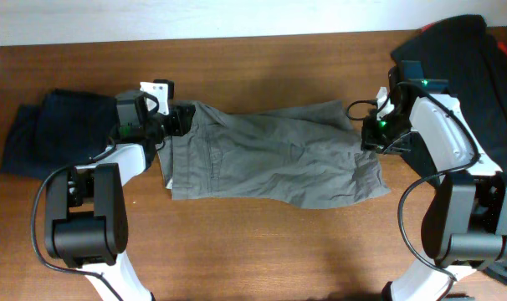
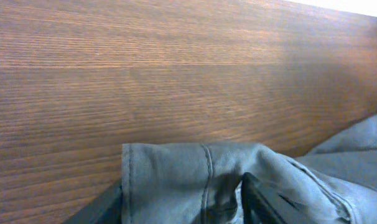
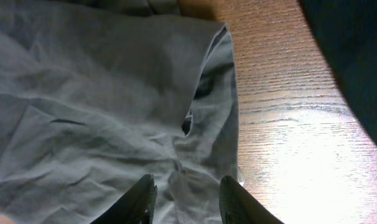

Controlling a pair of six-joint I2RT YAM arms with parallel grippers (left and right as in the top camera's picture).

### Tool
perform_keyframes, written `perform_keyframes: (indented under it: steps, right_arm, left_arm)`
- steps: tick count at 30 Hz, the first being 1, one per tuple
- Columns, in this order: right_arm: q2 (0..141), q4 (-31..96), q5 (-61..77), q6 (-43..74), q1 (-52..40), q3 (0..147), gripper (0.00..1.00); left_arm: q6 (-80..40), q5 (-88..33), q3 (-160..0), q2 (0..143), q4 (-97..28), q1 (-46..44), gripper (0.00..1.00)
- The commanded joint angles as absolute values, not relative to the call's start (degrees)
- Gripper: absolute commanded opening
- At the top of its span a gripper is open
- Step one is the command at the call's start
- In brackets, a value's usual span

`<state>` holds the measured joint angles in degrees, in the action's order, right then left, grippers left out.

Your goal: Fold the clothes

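While my right gripper (image 3: 187,182) is part open above the grey shorts (image 1: 270,155), their cloth is lying inside my left gripper (image 2: 181,185); I cannot tell if it's clamping.

both the left arm (image 1: 88,209) and right arm (image 1: 448,138) are black and white, with looping black cables (image 1: 39,201).

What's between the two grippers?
Only the grey shorts, spread across the table, with left gripper at one end and right gripper at the other. Shows in the overhead view.
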<state>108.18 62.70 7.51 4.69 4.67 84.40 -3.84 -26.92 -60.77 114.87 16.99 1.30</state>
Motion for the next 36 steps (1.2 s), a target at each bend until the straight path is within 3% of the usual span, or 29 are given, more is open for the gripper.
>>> perform_keyframes:
  steps: [1,3,4,7,13,14,15,18,24,25,28,29,35,36]
  right_arm:
    - [107.1,61.7,7.0,4.9,4.5,84.3,0.38]
    - [107.1,60.1,7.0,4.9,4.5,84.3,0.40]
    - [107.1,59.0,7.0,4.9,4.5,84.3,0.40]
    - [107.2,55.9,7.0,4.9,4.5,84.3,0.47]
    - [109.6,54.3,8.5,4.9,4.5,84.3,0.49]
    - [110.3,54.6,10.0,4.9,4.5,84.2,0.49]
    - [110.9,54.8,11.0,4.9,4.5,84.1,0.49]
    - [112.7,55.2,11.8,4.9,4.4,84.1,0.49]
    - [115.5,54.1,13.5,4.9,4.4,83.8,0.48]
    - [115.7,53.4,15.6,4.5,4.5,83.8,0.44]
    - [115.5,52.2,23.9,-0.4,4.5,84.1,0.23]
    - [115.5,51.7,25.7,-1.3,4.5,84.7,0.04]
    - [115.4,40.5,24.9,5.7,4.6,91.4,0.04]
    - [115.4,37.1,24.9,8.2,4.6,92.4,0.11]
  left_arm:
    - [-3.0,-32.2,-61.5,114.5,15.9,1.3,0.17]
    - [-3.1,-34.4,-61.5,113.9,13.3,1.3,0.03]
    - [-3.2,-34.9,-61.5,113.5,11.7,1.3,0.01]
    - [-3.1,-34.8,-61.5,111.9,6.3,1.3,0.01]
    - [-3.1,-34.4,-61.5,109.6,2.9,1.3,0.01]
    - [-3.1,-33.4,-61.5,109.6,2.9,1.3,0.08]
    - [-3.1,-32.4,-61.5,109.6,2.8,1.3,0.25]
    - [-2.9,-28.7,-61.5,109.6,2.9,1.3,0.60]
    - [-2.9,-27.1,-61.5,109.6,2.9,1.3,0.65]
    - [-2.9,-27.1,-61.5,109.6,3.0,1.3,0.68]
    - [-2.9,-27.1,-61.5,109.6,3.1,1.3,0.70]
    - [-2.9,-27.1,-61.5,109.6,3.4,1.3,0.69]
    - [-2.9,-27.2,-61.5,109.6,3.1,1.3,0.69]
    - [-2.9,-27.2,-61.5,109.6,2.7,1.3,0.69]
